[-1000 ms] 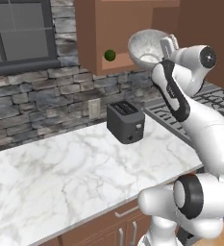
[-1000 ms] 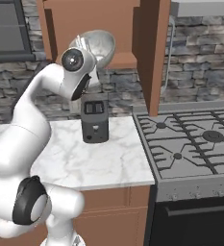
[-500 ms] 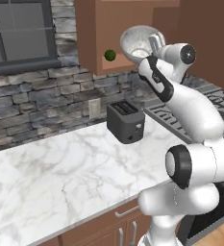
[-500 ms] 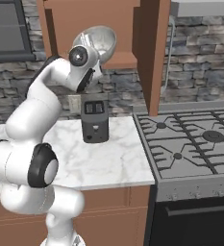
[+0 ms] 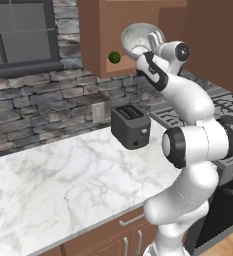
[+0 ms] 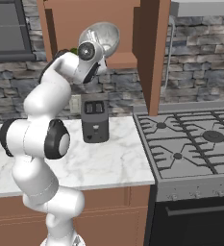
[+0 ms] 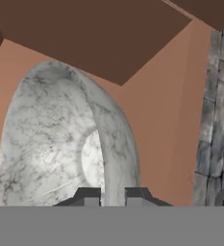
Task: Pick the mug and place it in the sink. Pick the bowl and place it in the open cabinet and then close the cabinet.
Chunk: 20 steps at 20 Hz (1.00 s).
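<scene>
The arm reaches up and far from the base, carrying the bowl (image 5: 139,39) high above the tabletop (image 5: 63,185). The gripper (image 7: 112,194) has its jaws closed on the bowl's rim — in the hand view the two dark fingertips (image 7: 88,195) straddle the rim's edge, with the mottled grey-white inside of the bowl spreading to the left. The bowl is tilted, its opening turned sideways rather than upward.

In the left base view the bowl sits in front of the lower edge of the cabinet (image 5: 123,25), a reddish-brown wall unit above the stone backsplash. In the right base view the bowl (image 6: 104,37) appears against the same cabinet (image 6: 92,19), with the open door (image 6: 152,57) and its long silver handle (image 6: 169,53) to the right.

A small green round object (image 5: 114,57) lies at the cabinet's lower edge, left of the bowl. Below — on the tabletop — stands a dark toaster (image 5: 131,126); the stove (image 6: 190,144) lies to the right.
</scene>
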### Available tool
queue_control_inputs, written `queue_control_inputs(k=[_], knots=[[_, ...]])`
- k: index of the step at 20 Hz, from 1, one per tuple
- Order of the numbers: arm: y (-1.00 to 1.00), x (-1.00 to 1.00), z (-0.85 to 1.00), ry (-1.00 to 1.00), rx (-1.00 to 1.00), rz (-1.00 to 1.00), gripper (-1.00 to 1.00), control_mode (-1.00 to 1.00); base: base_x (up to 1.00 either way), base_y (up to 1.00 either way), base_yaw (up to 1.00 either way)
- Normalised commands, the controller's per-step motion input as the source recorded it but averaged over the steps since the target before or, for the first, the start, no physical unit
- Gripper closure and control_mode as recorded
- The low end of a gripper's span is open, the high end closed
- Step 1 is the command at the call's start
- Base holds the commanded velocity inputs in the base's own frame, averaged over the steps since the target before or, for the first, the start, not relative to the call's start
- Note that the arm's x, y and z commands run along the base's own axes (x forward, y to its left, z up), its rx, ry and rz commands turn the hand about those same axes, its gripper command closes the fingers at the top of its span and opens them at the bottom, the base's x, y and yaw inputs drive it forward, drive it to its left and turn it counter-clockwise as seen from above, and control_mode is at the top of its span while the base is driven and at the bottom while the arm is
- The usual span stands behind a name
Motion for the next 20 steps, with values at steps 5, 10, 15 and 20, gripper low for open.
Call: queue_control_inputs(k=[5, 10, 15, 20], knots=[[0.0, 0.73, 0.0, 0.0, 0.0, 0.0, 1.0, -1.0, 0.0, 0.0, 0.0], [0.0, 0.69, -0.06, 0.04, 0.0, 0.0, 1.0, -1.0, 0.0, 0.0, 0.0], [0.0, 0.64, -0.09, 0.17, 0.0, 0.0, 1.0, -1.0, 0.0, 0.0, 0.0], [0.02, 0.44, -0.22, 0.21, 0.0, 0.0, 1.0, -1.0, 0.0, 0.0, 0.0]])
